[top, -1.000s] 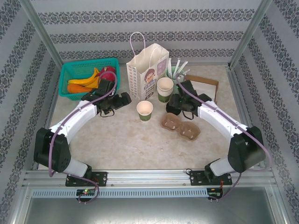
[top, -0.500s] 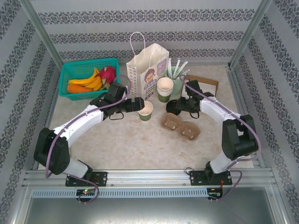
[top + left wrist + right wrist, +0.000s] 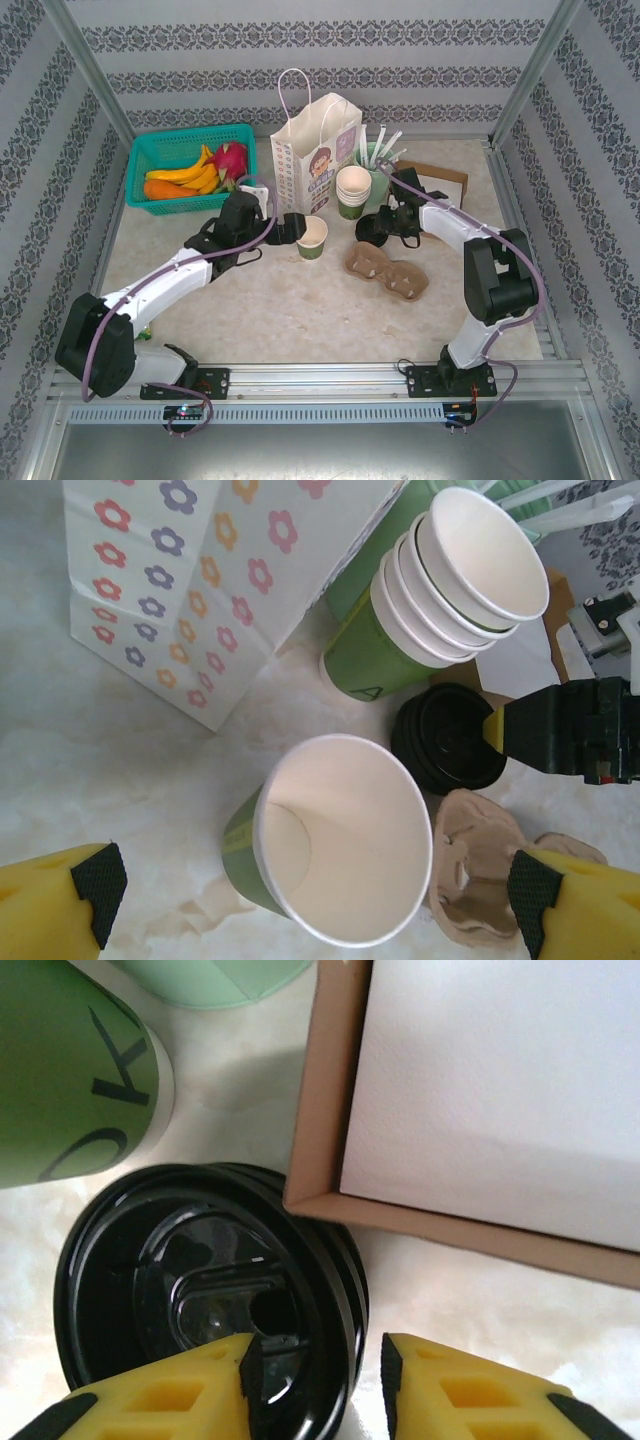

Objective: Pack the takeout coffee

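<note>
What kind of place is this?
Probably a pretend takeout coffee counter inside a robot test booth: a stack of paper cups, a flowered paper bag and a pulp cup carrier.

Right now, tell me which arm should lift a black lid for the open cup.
Right. The right pincer straddles the rim of the black lid stack, one finger inside it and one outside. The left pincer stands wide open above and short of the open green cup, farther from the lids.

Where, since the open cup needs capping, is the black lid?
In the top view the black lid lies right of centre, between stacked cups and pulp carrier, at the right pincer.
</note>
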You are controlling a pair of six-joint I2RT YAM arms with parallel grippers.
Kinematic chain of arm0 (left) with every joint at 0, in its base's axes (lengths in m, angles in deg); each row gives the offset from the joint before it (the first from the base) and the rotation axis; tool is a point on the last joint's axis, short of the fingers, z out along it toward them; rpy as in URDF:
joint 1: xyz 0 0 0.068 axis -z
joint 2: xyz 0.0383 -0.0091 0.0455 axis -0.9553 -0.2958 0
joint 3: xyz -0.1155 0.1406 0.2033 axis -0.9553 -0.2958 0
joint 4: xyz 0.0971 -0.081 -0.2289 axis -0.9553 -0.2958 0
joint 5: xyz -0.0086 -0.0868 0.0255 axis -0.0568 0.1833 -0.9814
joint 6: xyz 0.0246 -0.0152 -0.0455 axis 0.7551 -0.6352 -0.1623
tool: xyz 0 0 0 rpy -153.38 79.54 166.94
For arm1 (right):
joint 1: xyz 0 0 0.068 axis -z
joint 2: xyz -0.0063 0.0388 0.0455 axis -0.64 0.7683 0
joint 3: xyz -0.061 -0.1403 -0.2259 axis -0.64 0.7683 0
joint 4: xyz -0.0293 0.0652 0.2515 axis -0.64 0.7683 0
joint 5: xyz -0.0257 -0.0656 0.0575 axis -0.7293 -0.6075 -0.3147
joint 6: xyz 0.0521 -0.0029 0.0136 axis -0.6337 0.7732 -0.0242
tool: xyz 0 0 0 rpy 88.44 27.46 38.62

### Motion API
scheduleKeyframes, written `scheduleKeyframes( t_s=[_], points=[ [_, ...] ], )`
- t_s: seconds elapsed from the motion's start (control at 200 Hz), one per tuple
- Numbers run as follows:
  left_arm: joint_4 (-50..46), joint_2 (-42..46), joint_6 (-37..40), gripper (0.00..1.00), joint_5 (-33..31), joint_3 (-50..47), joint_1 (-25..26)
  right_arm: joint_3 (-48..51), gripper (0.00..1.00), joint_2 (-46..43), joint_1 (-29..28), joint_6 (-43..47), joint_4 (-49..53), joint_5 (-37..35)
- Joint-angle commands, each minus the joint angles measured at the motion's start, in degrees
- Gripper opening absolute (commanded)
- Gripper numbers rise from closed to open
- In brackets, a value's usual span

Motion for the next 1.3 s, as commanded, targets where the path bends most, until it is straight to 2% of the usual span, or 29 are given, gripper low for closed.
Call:
scheduleKeyframes(
  t_s=[0.0, 0.21, 0.385, 0.555, 0.804, 1.159, 1.294],
  points=[
    [7.4, 2.0, 2.7, 1.00, -1.0, -1.0, 0.4, -2.3, 0.34, 1.4, -0.3, 1.6, 0.6, -1.2],
    [2.6, 1.1, 2.4, 1.00, -1.3, 1.8, 0.5, -3.7, 0.32, 2.9, -1.0, 2.5, 1.7, -2.5],
    [2.4, 1.4, 2.4, 1.00, -1.4, 1.8, 0.5, -4.3, 0.31, 3.7, -1.3, 3.2, 2.5, -3.7],
    [1.6, 1.4, 2.2, 1.00, -1.7, 1.9, 0.5, -4.4, 0.26, 3.9, -1.4, 3.7, 3.1, -5.1],
    [0.7, 1.2, 3.2, 1.00, -1.1, 2.0, 0.4, -2.9, 0.17, 0.6, -1.5, 4.1, 2.4, -8.0],
    [0.1, 0.6, 3.8, 1.00, -2.2, 2.6, 0.4, -1.8, 0.14, -3.6, -2.7, 5.5, 1.8, -12.0],
    [-3.3, -0.3, 4.2, 1.00, -3.4, 5.1, 0.3, 0.4, 0.12, -7.6, -5.1, 5.8, -1.0, -17.6]
  ],
)
